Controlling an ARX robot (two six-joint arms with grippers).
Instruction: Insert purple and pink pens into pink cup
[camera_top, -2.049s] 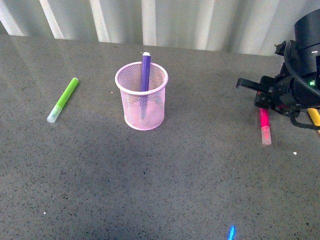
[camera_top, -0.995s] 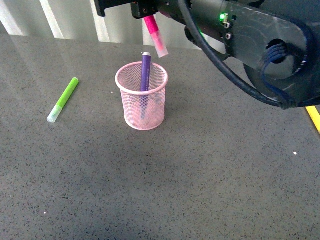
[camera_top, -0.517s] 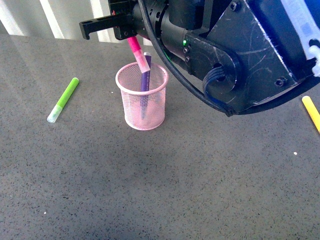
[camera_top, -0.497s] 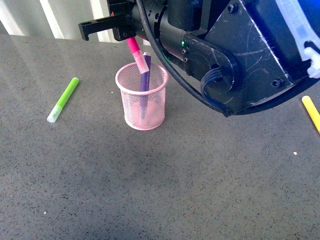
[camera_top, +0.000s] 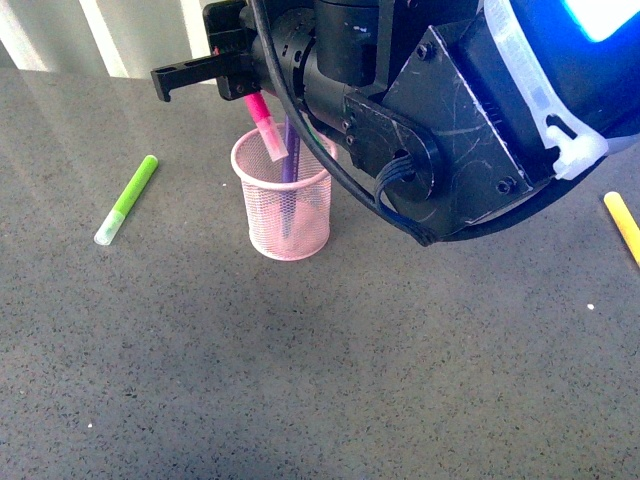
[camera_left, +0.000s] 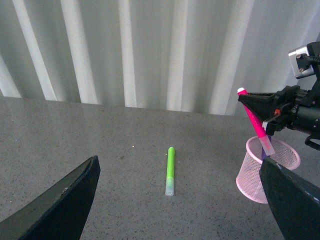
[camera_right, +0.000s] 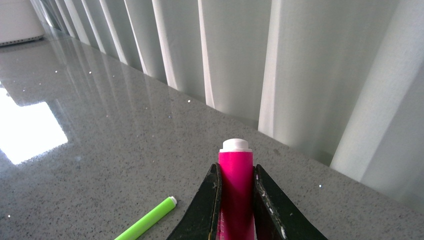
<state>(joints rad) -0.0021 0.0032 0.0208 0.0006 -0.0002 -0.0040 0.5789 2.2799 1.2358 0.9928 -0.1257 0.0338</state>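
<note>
The pink pen (camera_top: 262, 118) is clamped by the right gripper (camera_right: 236, 172) at the pink cup (camera_top: 285, 215)'s mouth, the purple pen (camera_top: 290, 160) half hidden; the left gripper (camera_left: 177, 167) is spread.

A big black arm reaches across the top. Its claw (camera_top: 185, 73) grips a pink pen (camera_top: 264, 122). The pen leans, and its clear cap end dips just inside the rim of a pink cup (camera_top: 285, 215). A purple pen (camera_top: 291, 165) stands in the cup. The cup sits on a grey counter (camera_top: 300, 380). A green marker (camera_top: 126, 200) lies well off to the left. A yellow marker (camera_top: 622, 222) lies at the far right edge.
</note>
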